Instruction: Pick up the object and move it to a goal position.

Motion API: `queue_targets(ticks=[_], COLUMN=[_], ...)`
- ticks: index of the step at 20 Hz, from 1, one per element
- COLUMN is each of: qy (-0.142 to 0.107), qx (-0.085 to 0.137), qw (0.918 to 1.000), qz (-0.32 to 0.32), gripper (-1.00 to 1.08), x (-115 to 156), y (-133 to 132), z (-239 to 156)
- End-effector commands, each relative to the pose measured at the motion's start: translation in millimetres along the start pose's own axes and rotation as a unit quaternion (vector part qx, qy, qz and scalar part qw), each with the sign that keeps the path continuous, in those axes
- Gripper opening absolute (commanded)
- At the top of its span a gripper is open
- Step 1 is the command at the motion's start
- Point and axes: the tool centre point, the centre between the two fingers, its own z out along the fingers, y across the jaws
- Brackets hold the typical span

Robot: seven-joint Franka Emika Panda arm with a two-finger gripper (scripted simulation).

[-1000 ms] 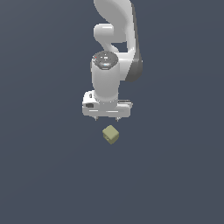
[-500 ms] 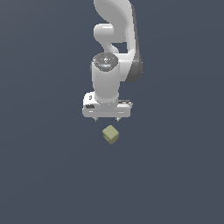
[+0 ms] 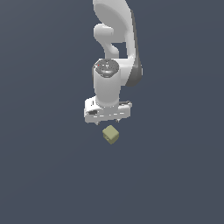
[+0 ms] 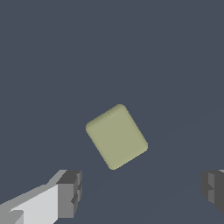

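— Where does the exterior view sit?

— Off me, some way back and raised, facing my arm [image 3: 114,52], which fills the upper centre of the frame.

— And the wrist view?

— On my wrist, close in, looking straight down past my fingers [image 4: 69,192] at the frame's lower corners.

— What do they share?

— The cube [image 3: 110,134] [image 4: 116,136] and the grey floor [image 3: 39,175].

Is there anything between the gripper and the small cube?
Nothing. In the wrist view, only bare grey floor separates the open gripper from the khaki cube.
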Motion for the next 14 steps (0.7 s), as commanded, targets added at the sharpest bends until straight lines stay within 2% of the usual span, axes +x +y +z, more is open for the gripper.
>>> queue_targets(ticks=[1,7,14], qy=[0.000,0.003,0.006], qx=[0.001,0.003,0.006], qw=[0.9995,0.9931,0.9790], qz=[-0.033,-0.117,-0.204], gripper=[1.00,1.00,1.00], x=[1.6,5.6,9.4], y=[-1.3,-5.0,-9.5], z=[6.1,21.7,37.7])
